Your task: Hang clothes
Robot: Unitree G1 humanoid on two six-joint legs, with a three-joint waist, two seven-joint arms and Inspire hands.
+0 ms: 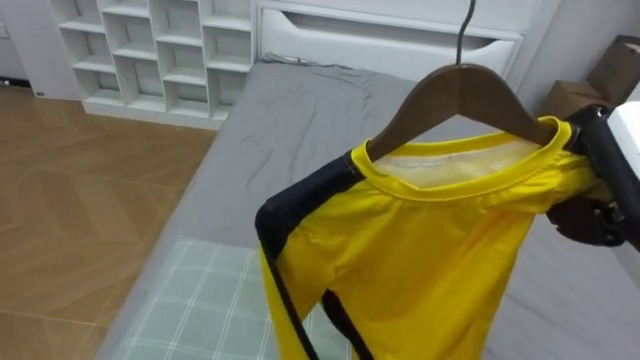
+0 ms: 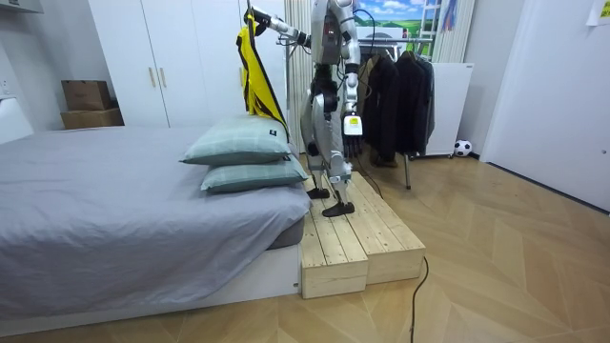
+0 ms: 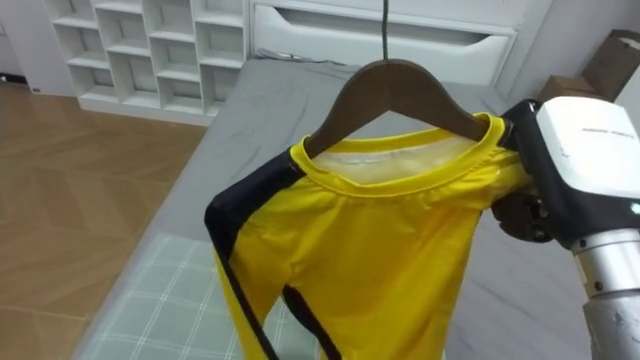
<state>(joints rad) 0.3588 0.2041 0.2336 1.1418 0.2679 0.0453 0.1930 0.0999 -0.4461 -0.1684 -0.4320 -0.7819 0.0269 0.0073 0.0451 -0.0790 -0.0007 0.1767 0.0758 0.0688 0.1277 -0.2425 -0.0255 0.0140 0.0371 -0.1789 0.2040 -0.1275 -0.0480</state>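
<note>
A yellow shirt (image 1: 420, 250) with black side stripes hangs on a brown wooden hanger (image 1: 455, 95) above the bed. The hanger's dark metal hook runs up past the top edge. My right hand (image 1: 590, 222) comes in from the right, its dark fingers curled round the hanger's end under the shirt's shoulder. In the room view I stand on a low wooden platform (image 2: 353, 238) at the bed's pillow end. There my right arm is raised toward the room view's left and holds the shirt (image 2: 253, 71) high. My left hand (image 2: 355, 143) hangs by my side.
The grey bed (image 1: 290, 120) stretches ahead, with a green checked pillow (image 1: 200, 300) below the shirt. White cube shelves (image 1: 150, 50) stand beyond the bed on the left. Cardboard boxes (image 1: 600, 80) sit at far right. A rack of dark clothes (image 2: 400, 86) stands behind me.
</note>
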